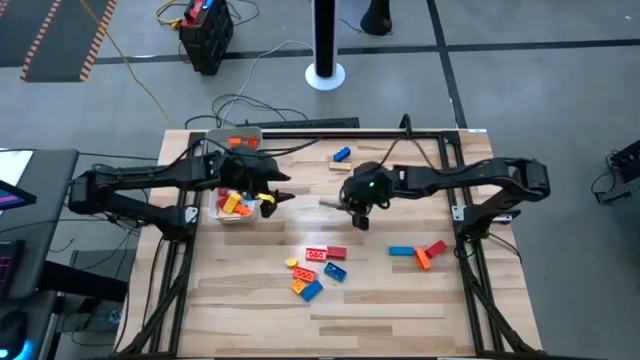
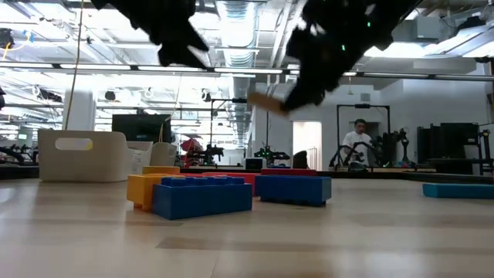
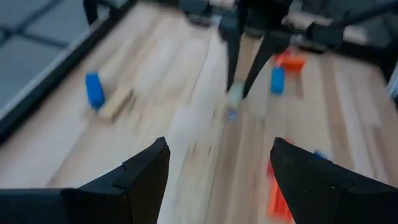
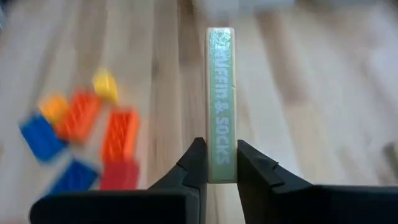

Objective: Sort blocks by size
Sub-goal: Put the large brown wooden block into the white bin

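Note:
My right gripper (image 1: 347, 206) hangs over the middle of the table, shut on a pale tan bar block (image 4: 221, 93) with lettering along it. The low view shows that block (image 2: 267, 103) up in the air. My left gripper (image 3: 217, 168) stands open and holds nothing, beside a white tray (image 1: 222, 214) that holds orange, red and yellow blocks. It looks toward the right gripper. Loose blocks lie flat in a cluster (image 1: 315, 270) near the table's front. A blue and an orange-red one (image 1: 420, 252) lie at the right. My right gripper pinches the tan bar's near end (image 4: 221, 155) between its two fingers, one on each long side. The fingers slant down from the table's right and lie along the bar. The bar sticks out past the fingertips toward the left, lifted clear of the table.
A second white tray (image 1: 235, 138) stands at the far left with an orange block in it. A blue block (image 1: 342, 154) and a tan one (image 1: 340, 166) lie near the far edge. Black frame rails border the table. People and equipment show in the room behind.

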Controlling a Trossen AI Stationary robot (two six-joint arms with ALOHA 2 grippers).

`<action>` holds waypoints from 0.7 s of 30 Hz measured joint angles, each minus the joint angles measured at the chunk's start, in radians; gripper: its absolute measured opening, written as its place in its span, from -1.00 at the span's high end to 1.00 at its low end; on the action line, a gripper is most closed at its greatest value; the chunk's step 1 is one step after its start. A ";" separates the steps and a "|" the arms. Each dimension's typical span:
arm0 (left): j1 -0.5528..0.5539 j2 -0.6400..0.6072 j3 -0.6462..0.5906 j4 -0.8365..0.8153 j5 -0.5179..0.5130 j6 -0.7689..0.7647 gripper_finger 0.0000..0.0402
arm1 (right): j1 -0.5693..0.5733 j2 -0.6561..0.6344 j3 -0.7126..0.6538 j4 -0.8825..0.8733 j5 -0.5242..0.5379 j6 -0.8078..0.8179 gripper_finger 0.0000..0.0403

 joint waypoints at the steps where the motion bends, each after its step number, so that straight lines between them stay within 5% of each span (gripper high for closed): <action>1: -0.007 0.000 0.000 0.035 -0.008 0.000 -0.33 | -0.001 -0.015 0.000 0.029 0.000 0.013 0.59; 12: -0.060 0.081 0.000 0.410 -0.080 -0.073 -0.33 | -0.004 -0.071 0.001 0.312 0.000 0.107 0.59; 21: -0.085 0.227 0.000 0.623 -0.091 -0.129 -0.32 | 0.029 -0.070 0.001 0.361 -0.004 0.144 0.59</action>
